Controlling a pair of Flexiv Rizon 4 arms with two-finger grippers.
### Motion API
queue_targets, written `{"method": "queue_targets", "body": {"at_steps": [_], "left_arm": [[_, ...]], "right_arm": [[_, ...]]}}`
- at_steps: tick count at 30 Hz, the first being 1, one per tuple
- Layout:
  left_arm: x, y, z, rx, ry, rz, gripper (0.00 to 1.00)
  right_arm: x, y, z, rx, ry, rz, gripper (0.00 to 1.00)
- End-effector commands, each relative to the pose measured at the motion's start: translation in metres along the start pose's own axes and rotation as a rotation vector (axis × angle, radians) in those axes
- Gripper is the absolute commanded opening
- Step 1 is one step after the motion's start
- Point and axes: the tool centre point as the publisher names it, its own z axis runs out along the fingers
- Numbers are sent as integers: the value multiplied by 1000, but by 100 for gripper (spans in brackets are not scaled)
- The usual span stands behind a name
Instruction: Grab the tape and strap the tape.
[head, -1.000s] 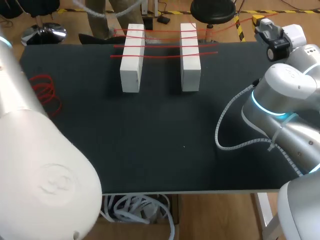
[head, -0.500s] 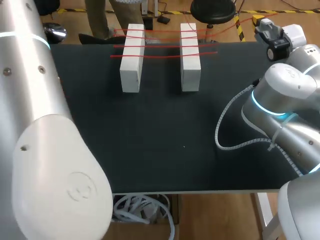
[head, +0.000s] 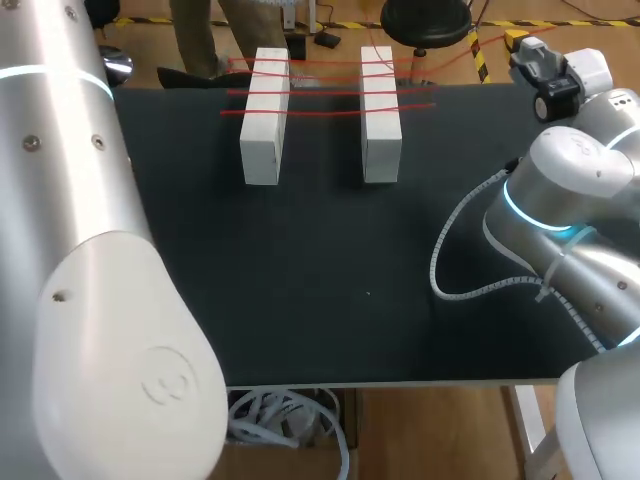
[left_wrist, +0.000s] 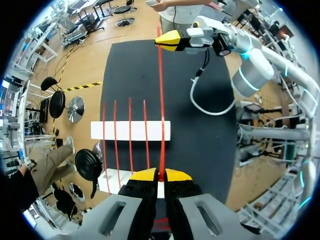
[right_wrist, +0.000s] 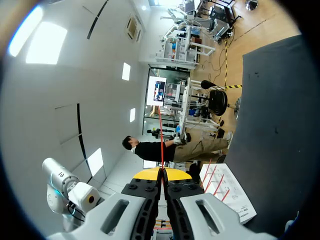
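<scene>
Tape (left_wrist: 161, 100): one red strand pulled taut between both arms, each end pinched. Left gripper (left_wrist: 160, 175) is pressed together on the near end, the strand leaving from between its yellow tips. Directly under it is the near white block (left_wrist: 112, 179), then the far white block (left_wrist: 130, 131), both on the dark table (left_wrist: 215, 125). Four red strands (left_wrist: 129, 135) lie across the two blocks. The held strand's long axis runs parallel to them, crosswise to the blocks, just beside the last one and near the blocks' end. Its height over the blocks cannot be judged. Farthest out, right gripper (left_wrist: 167, 40) is closed on the other end. Judgement: lower both ends evenly to keep it parallel.
</scene>
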Motion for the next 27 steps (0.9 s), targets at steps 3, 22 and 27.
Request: {"method": "queue_targets", "body": {"at_steps": [3, 22, 27], "left_arm": [[4, 2, 5, 33, -10, -16, 0], [3, -14, -28, -23, -61, 40, 0], [2, -16, -29, -11, -39, 45, 0]], "right_arm": [[0, 0, 0, -1, -2, 0, 0], [0, 0, 0, -1, -2, 0, 0], [0, 0, 0, -1, -2, 0, 0]]}}
